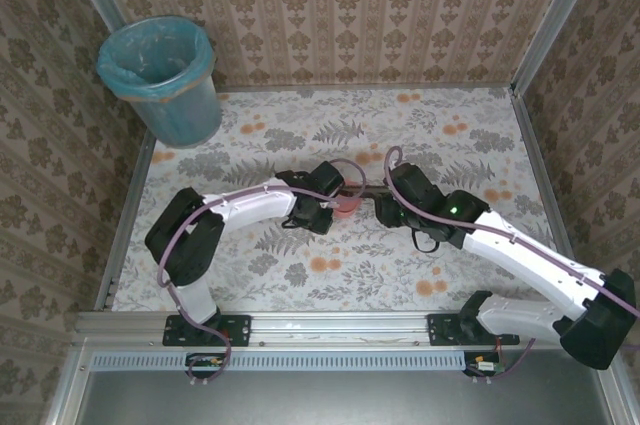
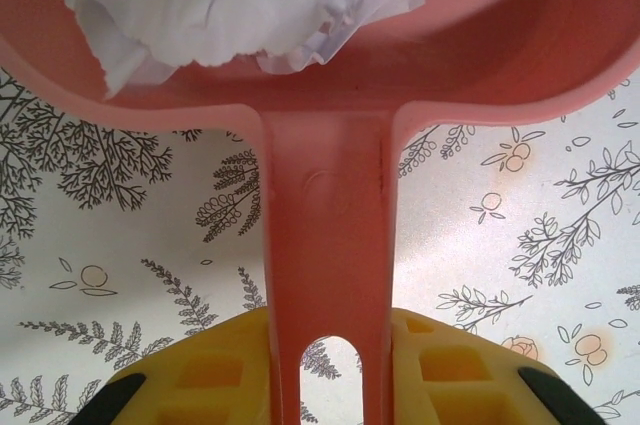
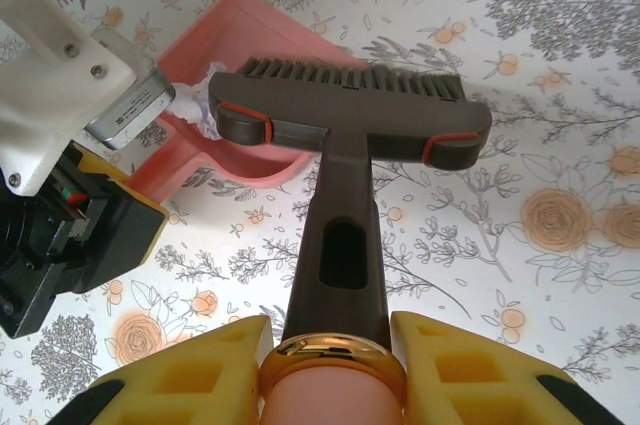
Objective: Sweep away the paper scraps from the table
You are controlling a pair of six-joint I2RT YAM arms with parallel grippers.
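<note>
Table (image 1: 480, 125) centre: pink dustpan (image 2: 325, 195) containing white crumpled paper scraps (image 2: 240, 5). Left gripper (image 2: 330, 377) clamped on dustpan handle. Right gripper (image 3: 330, 370) clamped on brush (image 3: 345, 110) handle, bristles at pan mouth. Both arms bent inward, wrists meeting mid-table. Far left corner: teal-lined bin (image 1: 160, 75).

Mid-table (image 1: 420, 275): dustpan (image 2: 325, 205) handle clamped in my left gripper (image 2: 330, 380) — paper scraps (image 2: 240, 10) lying inside the pan. Brush (image 3: 350, 115) handle gripped in my right gripper (image 3: 330, 370), its head at the pan's mouth, on the right. Bin (image 1: 160, 75) at the far left corner — well apart.
</note>
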